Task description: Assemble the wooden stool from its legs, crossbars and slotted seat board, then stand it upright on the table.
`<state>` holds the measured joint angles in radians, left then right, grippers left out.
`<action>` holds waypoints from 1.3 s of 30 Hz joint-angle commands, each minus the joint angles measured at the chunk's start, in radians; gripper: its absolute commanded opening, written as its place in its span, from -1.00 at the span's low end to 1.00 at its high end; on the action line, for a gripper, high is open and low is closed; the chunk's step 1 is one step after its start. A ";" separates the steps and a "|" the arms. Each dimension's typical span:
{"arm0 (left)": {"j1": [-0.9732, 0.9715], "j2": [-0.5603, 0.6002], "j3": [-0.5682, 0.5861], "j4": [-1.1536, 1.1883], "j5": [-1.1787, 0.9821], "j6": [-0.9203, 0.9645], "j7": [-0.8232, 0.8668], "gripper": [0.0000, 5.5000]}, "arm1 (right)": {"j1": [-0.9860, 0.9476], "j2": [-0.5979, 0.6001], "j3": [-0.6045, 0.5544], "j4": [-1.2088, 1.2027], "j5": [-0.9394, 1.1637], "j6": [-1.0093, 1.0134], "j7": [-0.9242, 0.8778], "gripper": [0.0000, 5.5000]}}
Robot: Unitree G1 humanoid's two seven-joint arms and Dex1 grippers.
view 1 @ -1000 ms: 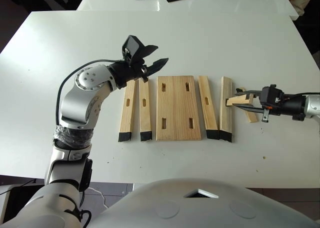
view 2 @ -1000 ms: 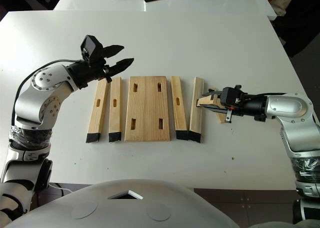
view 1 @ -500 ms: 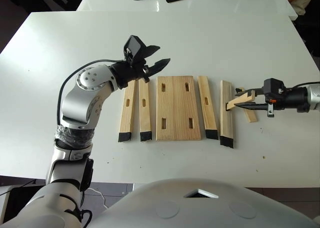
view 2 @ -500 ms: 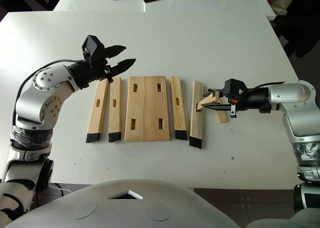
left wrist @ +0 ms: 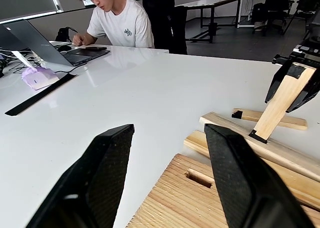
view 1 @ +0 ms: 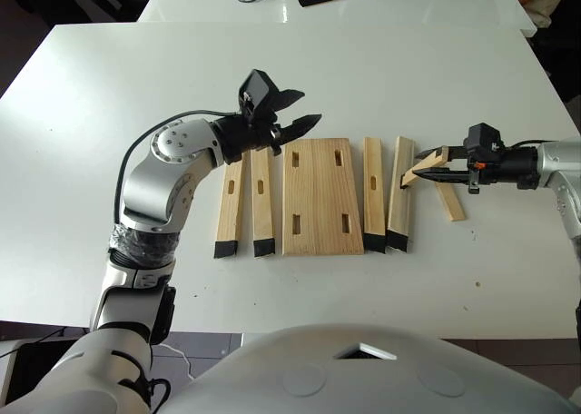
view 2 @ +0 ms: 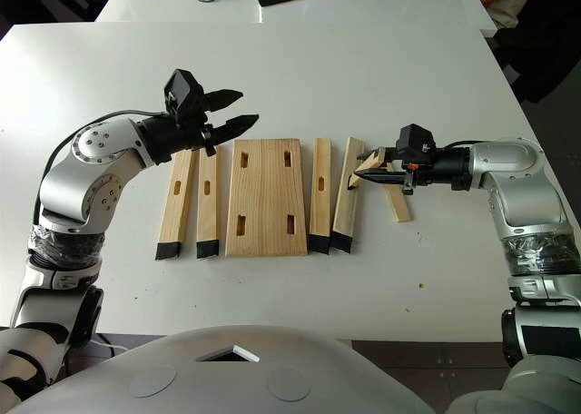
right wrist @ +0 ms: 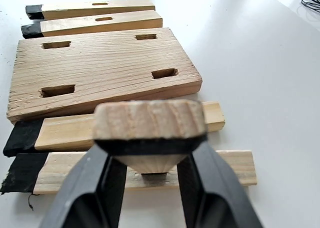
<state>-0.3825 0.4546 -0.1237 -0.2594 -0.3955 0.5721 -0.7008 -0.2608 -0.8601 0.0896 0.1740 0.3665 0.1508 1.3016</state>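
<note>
Seat board (view 1: 316, 196) lies flat on the counter (view 1: 408, 69) in the left eye view, two legs (view 1: 263, 196) either side; the left gripper (view 1: 309, 107) hovers over its far left corner. Left wrist view shows its fingers (left wrist: 107, 173) apart. Right wrist view shows the right gripper (right wrist: 150, 150) with fingers clamped on a crossbar (right wrist: 150, 119) above the legs.

The seat board (view 1: 318, 196) lies mid-table (view 1: 109, 96). Two left legs (view 1: 262, 196) lie side by side just left of it, and two right legs (view 1: 374, 192) just right of it, all running front to back. The left gripper (view 1: 307, 107) hangs over the board's far left corner. Right of the right legs, the right gripper (view 1: 443, 167) holds a crossbar (view 1: 416, 172) tilted, its low end on the outer right leg. A second crossbar (view 1: 451, 202) lies on the table under that gripper.
</note>
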 commanded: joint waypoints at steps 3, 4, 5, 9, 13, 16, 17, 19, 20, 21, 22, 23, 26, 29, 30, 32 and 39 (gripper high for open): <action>-0.012 -0.013 -0.010 -0.008 -0.007 0.020 -0.003 -0.05 | 0.053 0.040 0.061 0.051 -0.070 0.026 -0.020 -0.53; -0.012 -0.016 -0.009 -0.008 -0.010 0.030 0.000 -0.05 | 0.058 0.044 0.060 0.050 -0.071 0.023 -0.027 -0.53; -0.013 -0.019 -0.009 -0.008 -0.011 0.036 0.002 -0.05 | 0.063 0.049 0.058 0.047 -0.069 0.024 -0.034 -0.53; -0.015 -0.027 -0.006 -0.012 -0.016 0.053 0.004 -0.05 | 0.085 0.101 0.069 0.071 -0.100 0.003 -0.109 -0.37; -0.019 -0.029 -0.008 -0.013 -0.018 0.061 0.000 -0.05 | 0.182 0.132 0.123 0.122 -0.186 -0.075 -0.155 -0.13; -0.021 -0.025 -0.005 -0.008 -0.018 0.062 -0.006 -0.05 | 0.225 0.142 0.116 0.137 -0.191 -0.113 -0.188 0.03; -0.023 -0.025 -0.004 -0.004 -0.017 0.061 -0.007 -0.05 | 0.234 0.142 0.104 0.129 -0.181 -0.119 -0.199 0.06; -0.018 -0.025 0.000 -0.007 -0.014 0.060 -0.001 -0.05 | 0.240 0.137 0.072 0.094 -0.152 -0.122 -0.212 0.14; -0.018 -0.026 0.001 -0.007 -0.013 0.058 0.001 -0.05 | 0.248 0.129 0.044 0.058 -0.127 -0.111 -0.221 0.20; -0.020 -0.027 0.002 -0.007 -0.013 0.057 0.002 -0.05 | 0.261 0.117 0.018 0.016 -0.103 -0.098 -0.224 0.26; -0.018 -0.028 0.004 -0.009 -0.012 0.056 0.005 -0.05 | 0.276 0.101 -0.010 -0.031 -0.076 -0.081 -0.220 0.26; -0.016 -0.028 0.008 -0.011 -0.011 0.055 0.009 -0.05 | 0.298 0.082 -0.049 -0.097 -0.033 -0.054 -0.211 0.26; -0.009 -0.026 0.019 -0.014 -0.011 0.053 0.017 -0.05 | 0.354 0.041 -0.164 -0.271 0.100 0.055 -0.196 0.26; 0.005 -0.028 0.034 -0.022 -0.013 0.051 0.028 -0.05 | 0.378 0.006 -0.272 -0.407 0.211 0.150 -0.200 0.26; 0.010 -0.028 0.038 -0.027 -0.014 0.051 0.032 -0.05 | 0.376 -0.005 -0.312 -0.448 0.250 0.181 -0.209 0.26; 0.014 -0.029 0.042 -0.034 -0.017 0.051 0.038 -0.05 | 0.365 -0.018 -0.380 -0.520 0.324 0.237 -0.230 0.26; 0.005 -0.041 0.033 -0.027 -0.011 0.048 0.043 -0.05 | 0.286 0.030 -0.408 -0.671 0.467 0.333 -0.349 0.26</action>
<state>-0.3718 0.4188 -0.0840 -0.2807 -0.4088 0.6193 -0.6631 0.0508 -0.8551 -0.3363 -0.4716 0.8202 0.4685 0.9822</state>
